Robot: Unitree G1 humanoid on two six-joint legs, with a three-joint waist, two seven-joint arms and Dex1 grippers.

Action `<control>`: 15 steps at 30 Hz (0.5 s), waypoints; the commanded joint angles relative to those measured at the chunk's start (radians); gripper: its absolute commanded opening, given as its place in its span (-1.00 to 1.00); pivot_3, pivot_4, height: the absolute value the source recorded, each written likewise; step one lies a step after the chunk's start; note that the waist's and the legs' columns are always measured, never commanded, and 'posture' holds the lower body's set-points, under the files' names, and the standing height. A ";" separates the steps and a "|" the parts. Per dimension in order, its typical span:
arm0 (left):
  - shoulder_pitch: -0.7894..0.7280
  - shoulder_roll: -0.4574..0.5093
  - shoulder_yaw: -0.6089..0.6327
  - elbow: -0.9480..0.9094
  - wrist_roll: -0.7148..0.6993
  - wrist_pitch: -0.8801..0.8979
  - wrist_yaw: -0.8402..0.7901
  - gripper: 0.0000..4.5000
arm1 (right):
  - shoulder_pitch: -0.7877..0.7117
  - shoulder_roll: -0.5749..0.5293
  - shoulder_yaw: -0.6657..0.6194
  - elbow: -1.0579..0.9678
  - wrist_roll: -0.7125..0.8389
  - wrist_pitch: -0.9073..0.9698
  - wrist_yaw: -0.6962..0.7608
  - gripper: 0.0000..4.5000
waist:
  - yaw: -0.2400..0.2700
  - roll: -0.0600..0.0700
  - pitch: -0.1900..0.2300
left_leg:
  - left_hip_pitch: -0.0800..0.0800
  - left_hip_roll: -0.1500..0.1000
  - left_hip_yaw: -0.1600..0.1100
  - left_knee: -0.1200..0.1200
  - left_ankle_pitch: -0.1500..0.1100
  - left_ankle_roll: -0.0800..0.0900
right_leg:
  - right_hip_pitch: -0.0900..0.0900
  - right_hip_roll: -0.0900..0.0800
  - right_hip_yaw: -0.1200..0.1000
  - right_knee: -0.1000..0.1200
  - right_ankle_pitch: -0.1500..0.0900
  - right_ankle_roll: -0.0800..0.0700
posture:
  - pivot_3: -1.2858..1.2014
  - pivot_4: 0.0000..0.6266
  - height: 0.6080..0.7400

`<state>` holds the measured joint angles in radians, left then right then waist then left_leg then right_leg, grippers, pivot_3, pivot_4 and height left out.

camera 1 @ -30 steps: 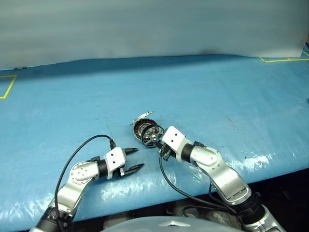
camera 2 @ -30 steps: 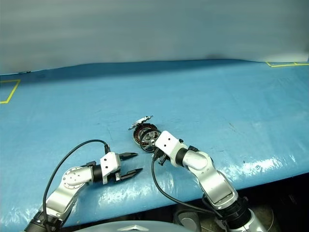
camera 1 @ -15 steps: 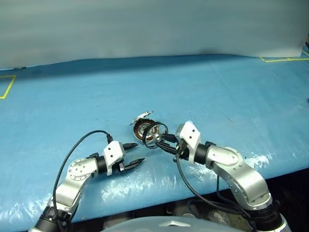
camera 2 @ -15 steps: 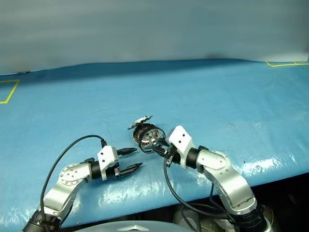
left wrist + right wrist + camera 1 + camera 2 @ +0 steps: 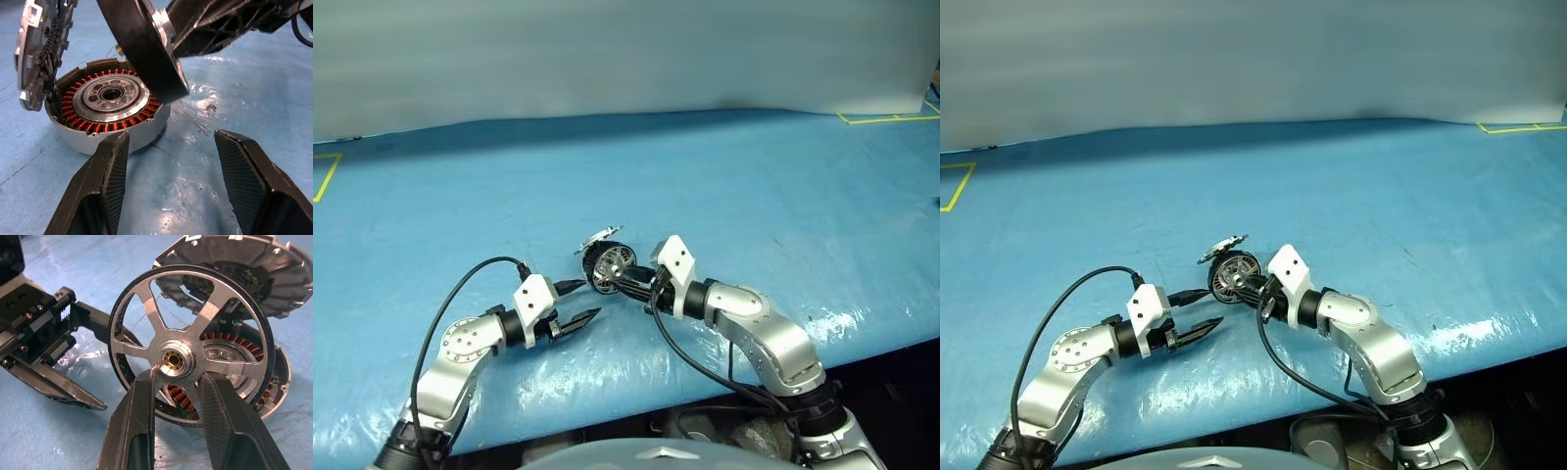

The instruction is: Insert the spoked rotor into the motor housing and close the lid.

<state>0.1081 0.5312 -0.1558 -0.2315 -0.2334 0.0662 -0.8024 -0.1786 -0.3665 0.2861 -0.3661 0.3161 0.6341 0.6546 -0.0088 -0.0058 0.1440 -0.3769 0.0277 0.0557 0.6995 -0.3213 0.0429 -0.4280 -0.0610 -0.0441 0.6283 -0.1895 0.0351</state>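
Two steps remain: the right gripper [image 5: 178,396] pinches the black-rimmed, silver-spoked rotor [image 5: 188,340] tilted just above the copper-wound round motor housing [image 5: 110,112], not yet seated, the scalloped silver lid [image 5: 41,44] upright, the left gripper [image 5: 168,186] spread empty nearby.

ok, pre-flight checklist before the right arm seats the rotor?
1. Right pincer grips the spoked rotor at its hub: ok.
2. Lid swung up, motor housing open: ok.
3. Rotor level with the housing: not ok, it stands tilted on edge above the windings.
4. Rotor hub centred over the housing's hub: not ok, offset to one side.
5. Left pincer open, holding nothing, short of the housing: ok.
6. Housing steadied against sliding: not ok, nothing holds it.
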 commanded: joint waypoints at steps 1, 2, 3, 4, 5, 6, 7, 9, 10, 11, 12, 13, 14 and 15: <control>0.016 0.004 0.016 -0.060 -0.001 0.008 0.013 0.30 | -0.015 -0.001 -0.020 0.005 0.004 -0.022 0.002 -0.59 | 0.000 0.000 0.000 | 0.000 0.000 0.000 0.000 0.000 0.000 | 0.000 0.000 0.000 0.000 0.000 0.000 | 0.03 -0.52 1.00; 0.020 0.005 0.014 -0.063 0.002 0.010 0.015 0.30 | -0.023 0.002 -0.021 0.011 0.002 -0.025 -0.003 -0.59 | 0.000 0.000 0.000 | 0.000 0.000 0.000 0.000 0.000 0.000 | 0.000 0.000 0.000 0.000 0.000 0.000 | 0.03 -0.52 1.00; 0.022 0.006 0.012 -0.066 0.005 0.012 0.018 0.30 | -0.033 0.009 -0.023 0.019 0.002 -0.022 -0.011 -0.59 | 0.000 0.000 0.000 | 0.000 0.000 0.000 0.000 0.000 0.000 | 0.000 0.000 0.000 0.000 0.000 0.000 | 0.03 -0.52 1.00; 0.024 0.007 0.012 -0.067 0.006 0.013 0.018 0.30 | -0.042 0.015 -0.022 0.027 -0.001 -0.021 -0.018 -0.59 | 0.000 0.000 0.000 | 0.000 0.000 0.000 0.000 0.000 0.000 | 0.000 0.000 0.000 0.000 0.000 0.000 | 0.03 -0.52 1.00; 0.025 0.006 0.013 -0.068 0.005 0.014 0.020 0.30 | -0.053 0.014 -0.015 0.033 -0.008 -0.016 -0.020 -0.59 | 0.000 0.000 0.000 | 0.000 0.000 0.000 0.000 0.000 0.000 | 0.000 0.000 0.000 0.001 0.000 0.000 | 0.03 -0.52 1.00; 0.026 0.005 0.012 -0.068 0.006 0.014 0.020 0.30 | -0.063 0.009 -0.006 0.037 -0.012 -0.005 -0.017 -0.59 | 0.000 0.000 0.000 | 0.000 0.000 0.000 0.000 0.000 0.000 | 0.000 0.000 0.000 0.001 0.000 0.000 | 0.03 -0.52 1.00; 0.025 0.005 0.011 -0.067 0.010 0.011 0.021 0.30 | -0.073 0.002 0.005 0.040 -0.013 0.013 -0.011 -0.59 | 0.000 0.000 0.000 | 0.000 0.000 0.000 0.000 0.000 0.000 | 0.000 0.000 0.000 0.001 0.000 0.000 | 0.03 -0.52 1.00; 0.024 0.002 0.008 -0.066 0.016 0.010 0.024 0.30 | -0.095 -0.021 0.034 0.048 -0.036 0.040 -0.002 -0.59 | 0.000 0.000 0.000 | 0.000 0.000 0.000 0.000 0.000 0.000 | 0.000 0.000 0.000 0.001 0.000 0.000 | 0.03 -0.52 1.00; 0.024 0.000 0.008 -0.066 0.017 0.010 0.024 0.30 | -0.107 -0.032 0.048 0.055 -0.056 0.044 -0.005 -0.59 | 0.000 0.000 0.000 | 0.000 0.000 0.000 0.000 0.000 0.000 | 0.000 0.000 0.000 0.001 0.000 0.000 | 0.03 -0.52 1.00; 0.023 -0.001 0.007 -0.066 0.018 0.009 0.023 0.30 | -0.119 -0.040 0.054 0.064 -0.071 0.053 -0.010 -0.59 | 0.000 0.000 0.000 | 0.000 0.000 0.000 0.000 0.000 0.000 | 0.000 0.000 0.000 0.001 0.000 0.000 | 0.03 -0.52 1.00; 0.022 -0.001 0.006 -0.066 0.018 0.009 0.022 0.30 | -0.131 -0.052 0.061 0.072 -0.081 0.065 -0.009 -0.59 | 0.000 0.000 0.000 | 0.000 0.000 0.000 0.000 0.000 0.000 | 0.000 0.000 0.000 0.001 0.000 0.000 | 0.03 -0.52 1.00; 0.021 -0.002 0.004 -0.067 0.019 0.010 0.022 0.30 | -0.142 -0.067 0.067 0.075 -0.089 0.073 -0.002 -0.59 | -0.001 0.000 0.000 | 0.000 0.000 0.000 0.000 0.000 0.000 | 0.000 0.000 0.000 0.000 0.000 0.000 | 0.03 -0.52 1.00; 0.020 -0.004 0.002 -0.069 0.019 0.012 0.024 0.30 | -0.149 -0.080 0.069 0.073 -0.087 0.082 0.014 -0.59 | -0.001 0.000 0.000 | 0.000 0.000 0.000 0.000 0.000 0.000 | 0.000 0.000 0.000 0.001 0.000 0.000 | 0.03 -0.52 1.00; 0.019 -0.005 0.000 -0.070 0.021 0.014 0.025 0.30 | -0.155 -0.094 0.067 0.067 -0.075 0.091 0.034 -0.59 | 0.000 0.000 0.000 | 0.000 0.000 0.000 0.000 0.000 0.000 | 0.000 0.000 0.000 0.001 0.000 0.000 | 0.03 -0.52 1.00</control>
<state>0.1337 0.5307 -0.1543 -0.2534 -0.2149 0.0825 -0.7839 -0.3317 -0.4377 0.3507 -0.3041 0.2474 0.6983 0.6672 -0.0085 -0.0058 0.1440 -0.3765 0.0277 0.0553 0.6996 -0.3210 0.0426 -0.4277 -0.0609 -0.0443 0.6289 -0.1895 0.0347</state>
